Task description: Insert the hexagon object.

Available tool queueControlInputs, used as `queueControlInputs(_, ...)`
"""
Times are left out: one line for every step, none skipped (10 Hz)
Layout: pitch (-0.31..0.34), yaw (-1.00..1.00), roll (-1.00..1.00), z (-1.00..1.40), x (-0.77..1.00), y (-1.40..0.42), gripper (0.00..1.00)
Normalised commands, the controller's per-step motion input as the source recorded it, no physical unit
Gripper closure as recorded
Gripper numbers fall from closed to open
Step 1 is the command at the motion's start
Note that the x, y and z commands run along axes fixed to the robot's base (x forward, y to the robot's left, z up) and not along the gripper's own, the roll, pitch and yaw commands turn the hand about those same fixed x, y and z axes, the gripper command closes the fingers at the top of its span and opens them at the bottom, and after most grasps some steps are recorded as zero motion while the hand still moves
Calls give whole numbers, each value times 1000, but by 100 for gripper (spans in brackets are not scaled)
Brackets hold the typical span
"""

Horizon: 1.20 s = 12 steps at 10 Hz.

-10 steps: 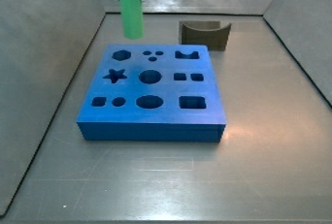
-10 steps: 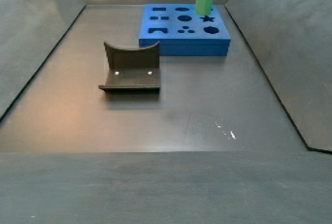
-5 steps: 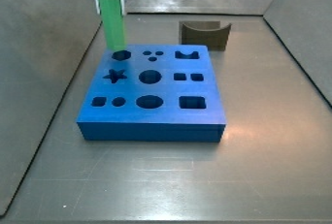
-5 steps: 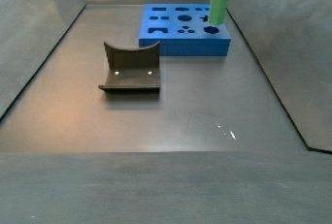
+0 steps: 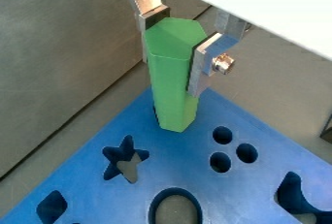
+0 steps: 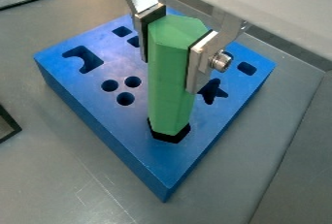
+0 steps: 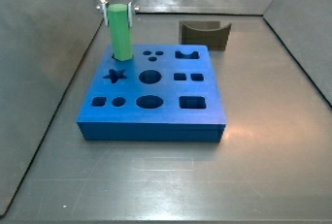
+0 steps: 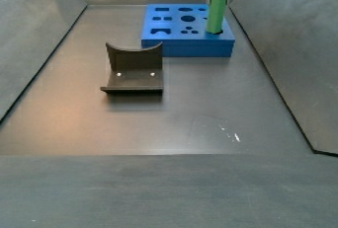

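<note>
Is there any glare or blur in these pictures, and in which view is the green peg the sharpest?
In a side view, a small bright glare spot sits on the floor. In both wrist views the hexagon object is large and sharp, held by the gripper over the blue block. In both side views it is small and soft-edged.

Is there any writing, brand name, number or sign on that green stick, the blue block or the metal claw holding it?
None can be read in any view.
The hexagon object: plain green, no text.
The blue block: only shaped holes, no labels.
The gripper, shut on the hexagon object over a corner hole: bare silver fingers, no markings.
The dark grey curved block: no lettering.
</note>
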Motion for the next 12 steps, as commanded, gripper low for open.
queueControlInputs(-31, 66, 87, -226, -151, 49, 100)
queueControlInputs(-40, 60, 63, -211, -163, 0, 100)
queueControlInputs(-44, 69, 70, -306, -80, 0, 100)
queueControlInputs(-73, 69, 84, -526, 0, 0, 100)
queueControlInputs(-150, 29, 34, -731, 0, -80, 100)
queueControlInputs(-214, 6, 4, -823, 89, -131, 100)
queueControlInputs(-244, 0, 0, -766, 83, -103, 100)
queueControlInputs(-271, 0, 0, -706, 26, -20, 100)
queueControlInputs(-290, 11, 0, -671, 0, -6, 100)
queueControlInputs(-179, 126, 51, -634, 34, 0, 100)
queueControlInputs(-99, 0, -51, -403, 14, 0, 100)
queueControlInputs(0, -6, -13, -23, 51, 0, 100)
